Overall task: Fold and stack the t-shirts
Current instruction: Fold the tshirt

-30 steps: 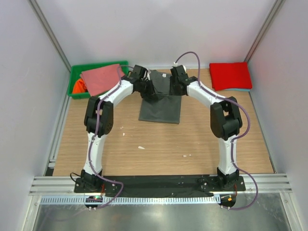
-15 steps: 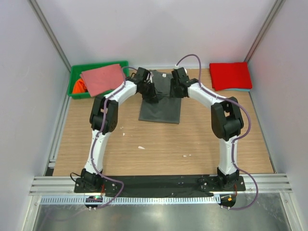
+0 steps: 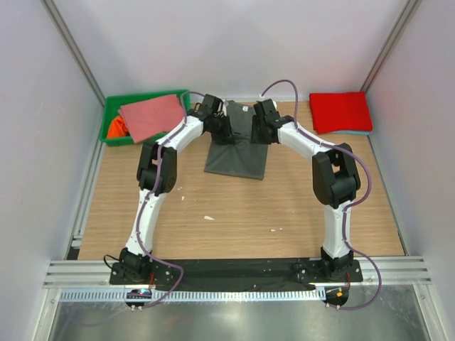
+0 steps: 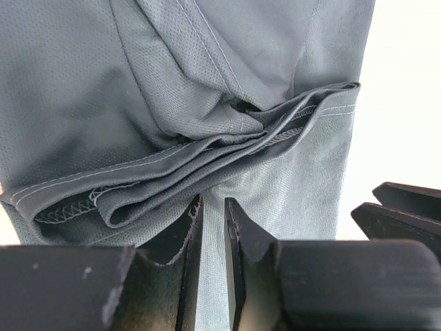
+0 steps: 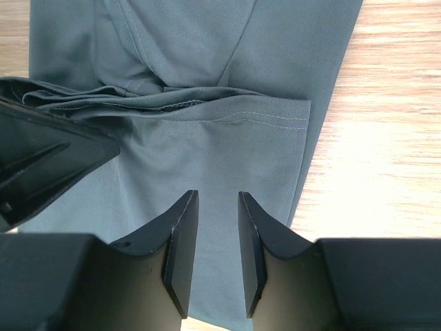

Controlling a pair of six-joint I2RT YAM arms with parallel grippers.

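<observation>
A dark grey t-shirt (image 3: 236,153) lies partly folded at the back middle of the table, its far part bunched into pleats (image 4: 227,141) between the two arms. My left gripper (image 3: 219,126) (image 4: 212,201) stands over the shirt's left side, jaws a narrow slit apart, tips at the bunched hem, nothing pinched. My right gripper (image 3: 261,126) (image 5: 218,196) is open over the flat cloth (image 5: 207,158) on the right side, nothing between its fingers. A folded red t-shirt (image 3: 340,111) lies on a light-blue one (image 3: 365,132) at the back right.
A green bin (image 3: 112,108) at the back left holds a salmon-pink shirt (image 3: 149,116) and an orange one (image 3: 115,128). Bare wooden table (image 3: 242,213) stretches in front of the grey shirt. White walls close in on three sides.
The left arm has shifted slightly right and toward the back, and its jaws have eased apart a little. The grey shirt's far part has settled lower. The right arm has barely moved.
</observation>
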